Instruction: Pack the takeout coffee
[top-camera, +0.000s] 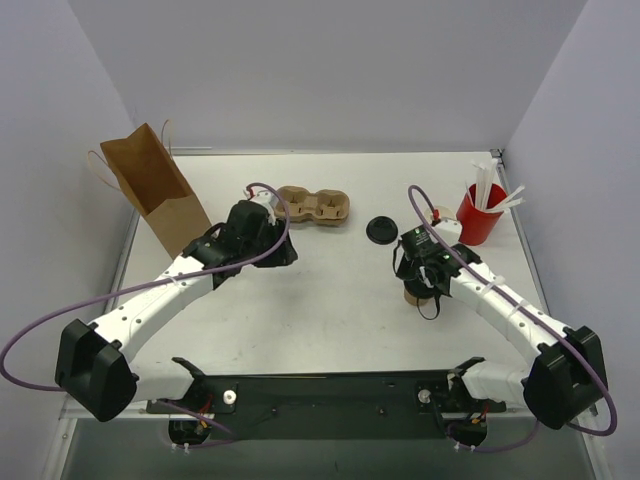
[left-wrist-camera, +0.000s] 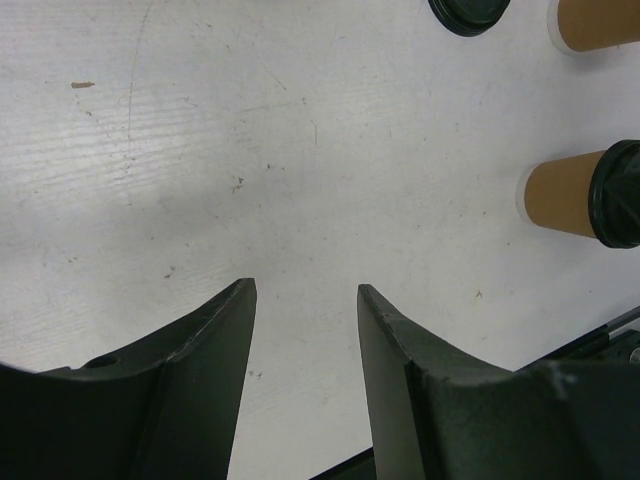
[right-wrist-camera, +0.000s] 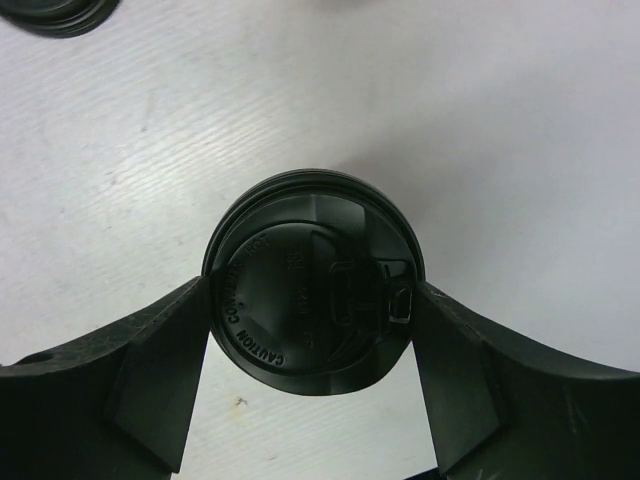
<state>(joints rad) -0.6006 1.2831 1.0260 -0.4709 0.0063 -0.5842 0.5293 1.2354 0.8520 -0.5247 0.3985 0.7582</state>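
The right claw (right-wrist-camera: 312, 335) pinches the coffee cup (left-wrist-camera: 560, 195) by its black lid (right-wrist-camera: 290, 290) — one finger pressed against each side — and the cup stands upright on the white table (right-wrist-camera: 520, 120), right of centre. My left claw (left-wrist-camera: 305, 300) hangs spread, with only tabletop between its fingers.
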